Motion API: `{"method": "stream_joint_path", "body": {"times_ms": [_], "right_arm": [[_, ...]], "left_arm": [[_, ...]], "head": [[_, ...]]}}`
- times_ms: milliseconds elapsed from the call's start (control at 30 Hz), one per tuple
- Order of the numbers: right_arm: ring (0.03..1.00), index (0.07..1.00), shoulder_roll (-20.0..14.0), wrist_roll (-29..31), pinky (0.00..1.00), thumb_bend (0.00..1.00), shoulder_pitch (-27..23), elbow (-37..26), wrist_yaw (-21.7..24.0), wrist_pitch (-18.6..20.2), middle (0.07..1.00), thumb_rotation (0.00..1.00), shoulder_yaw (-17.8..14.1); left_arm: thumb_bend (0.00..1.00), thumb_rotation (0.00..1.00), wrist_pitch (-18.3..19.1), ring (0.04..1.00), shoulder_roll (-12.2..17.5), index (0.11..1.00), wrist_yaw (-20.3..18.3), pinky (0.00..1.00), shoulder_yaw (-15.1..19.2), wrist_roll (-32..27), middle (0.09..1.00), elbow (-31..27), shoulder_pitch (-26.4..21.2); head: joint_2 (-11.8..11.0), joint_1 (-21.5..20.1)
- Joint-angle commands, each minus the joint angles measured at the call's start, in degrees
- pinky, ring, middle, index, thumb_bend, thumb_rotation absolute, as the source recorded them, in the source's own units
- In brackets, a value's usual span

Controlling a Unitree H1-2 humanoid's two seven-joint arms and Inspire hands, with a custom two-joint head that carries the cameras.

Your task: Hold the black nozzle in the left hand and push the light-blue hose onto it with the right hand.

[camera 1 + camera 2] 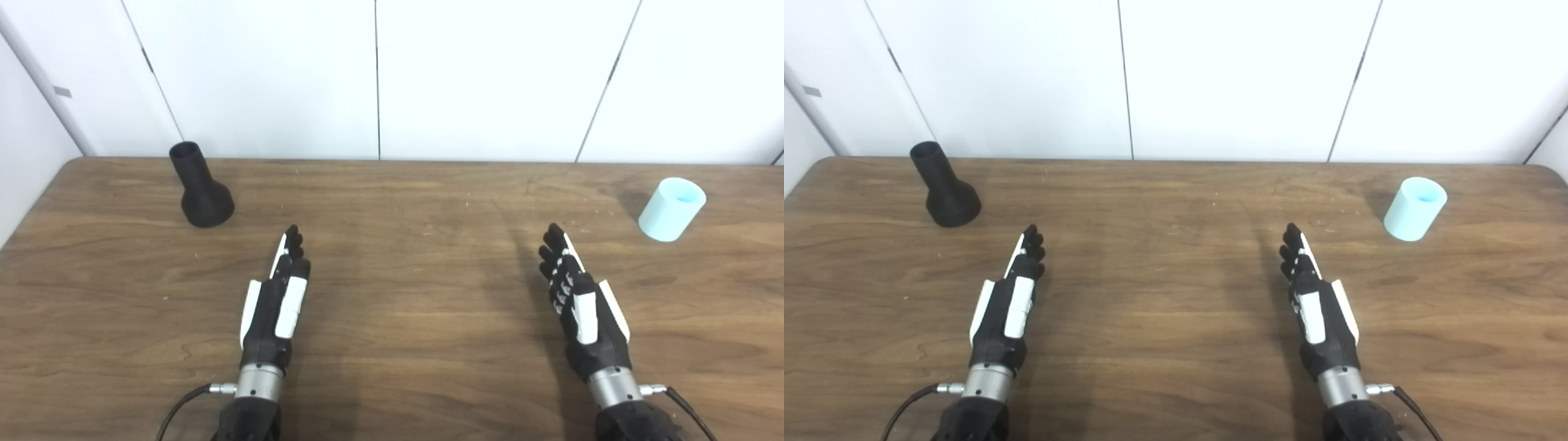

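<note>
a: two robot hands hover over a wooden table (392, 343), both with nothing in them. the left hand (277, 306) points forward with its fingers (293, 242) stretched out straight and close together, holding nothing; the right hand (582, 303) looks the same, edge-on, fingers extended and bare.

b: and the parts?

a: well apart. the black nozzle (201, 187) stands at the far left, wide base on the table, narrow open neck up and leaning a little toward the wall. the light-blue hose (672, 209), a short, stubby, smooth-walled tube, stands on end at the far right, open mouth up, tilted slightly.

b: what might go wrong from here?

a: likely the pickups. the nozzle's neck is slim and top-heavy looking; a sideways brush from the left hand could topple it and send it rolling. the hose looks light and slick, so a closing grip may push it away or squash its mouth, and then it would not seat on the neck. neither piece is touched yet.
</note>
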Motion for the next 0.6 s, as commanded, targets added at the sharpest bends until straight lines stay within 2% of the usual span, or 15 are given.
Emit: {"method": "stream_joint_path", "body": {"times_ms": [0,133,300,367,567], "right_arm": [[1.000,1.000,-0.4,0.7,1.00,0.73,-1.2,-0.8,0.5,-2.6,1.000,1.00,-0.4],[1.000,1.000,-1.4,1.8,1.00,0.73,-0.6,1.6,1.6,-5.3,1.000,1.00,-1.0],[1.000,1.000,-2.5,3.0,1.00,0.72,0.0,4.9,2.8,-9.1,1.000,1.00,-1.6],[1.000,1.000,-2.7,3.2,1.00,0.71,0.2,6.0,3.1,-10.3,1.000,1.00,-1.6],[1.000,1.000,-3.3,3.8,1.00,0.70,0.4,8.8,4.0,-13.2,1.000,1.00,-1.7]], "left_arm": [[0.94,1.00,-1.3,1.000,-0.7,1.000,0.4,1.00,-0.6,0.4,1.000,-0.8,-1.3],[0.94,1.00,-3.4,1.000,-1.5,1.000,1.0,1.00,-1.4,1.1,1.000,0.9,-0.6],[0.91,1.00,-6.7,1.000,-2.2,1.000,2.2,1.00,-2.2,1.5,1.000,3.5,0.0],[0.89,1.00,-7.9,1.000,-2.4,1.000,2.6,1.00,-2.4,1.5,1.000,4.5,0.2],[0.87,1.00,-11.0,1.000,-2.8,1.000,3.3,1.00,-2.5,1.1,1.000,7.2,0.4]], "head": [[-0.5,0.7],[-3.3,3.8],[-5.9,5.2],[-7.6,5.8],[-9.7,6.1]]}}
